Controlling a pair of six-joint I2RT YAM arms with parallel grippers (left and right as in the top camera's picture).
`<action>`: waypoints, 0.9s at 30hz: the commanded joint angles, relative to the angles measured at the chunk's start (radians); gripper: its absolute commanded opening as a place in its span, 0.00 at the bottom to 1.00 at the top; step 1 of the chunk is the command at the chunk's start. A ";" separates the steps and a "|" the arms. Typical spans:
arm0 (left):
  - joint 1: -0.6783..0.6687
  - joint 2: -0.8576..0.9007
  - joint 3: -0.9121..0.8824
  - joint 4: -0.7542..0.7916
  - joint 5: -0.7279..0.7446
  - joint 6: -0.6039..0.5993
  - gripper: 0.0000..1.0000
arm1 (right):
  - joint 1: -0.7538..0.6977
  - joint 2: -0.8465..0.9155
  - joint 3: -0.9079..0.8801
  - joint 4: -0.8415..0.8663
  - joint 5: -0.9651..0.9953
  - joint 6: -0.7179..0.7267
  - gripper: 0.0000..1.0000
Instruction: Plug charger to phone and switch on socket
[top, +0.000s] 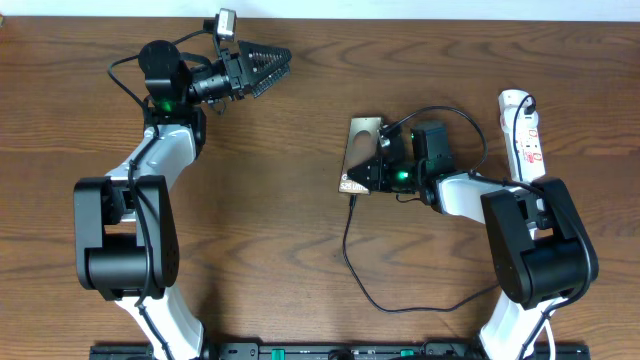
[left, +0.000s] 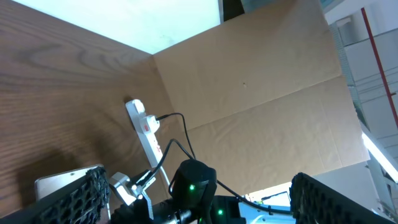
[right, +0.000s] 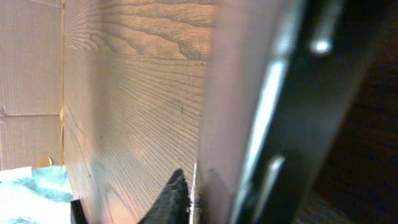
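Observation:
The phone (top: 361, 143) is held slightly off the table at mid-table, its lower end in my right gripper (top: 367, 177). The charger's thin black cable (top: 349, 245) leaves that lower end and loops down and to the right. In the right wrist view the phone (right: 245, 106) fills the frame edge-on, and one black fingertip (right: 176, 191) sits right beside its face; the other finger is hidden. The socket (top: 523, 135), a white power strip, lies at the far right, also seen as the strip (left: 147, 133). My left gripper (top: 268, 66) hangs open and empty at the far left.
The right arm's base (top: 535, 245) stands between the cable loop and the table's right edge. The left arm's base (top: 220, 353) stands at the left. A brown cardboard wall (left: 261, 93) rises beyond the table's right side.

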 joint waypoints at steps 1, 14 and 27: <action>0.002 -0.019 0.011 0.009 0.003 0.007 0.93 | 0.008 0.013 0.018 0.006 -0.006 -0.013 0.16; 0.002 -0.019 0.011 0.009 0.003 0.007 0.93 | 0.003 0.012 0.018 0.002 0.094 -0.013 0.56; 0.002 -0.019 0.011 0.009 0.003 0.007 0.93 | -0.001 -0.029 0.374 -0.649 0.394 -0.081 0.89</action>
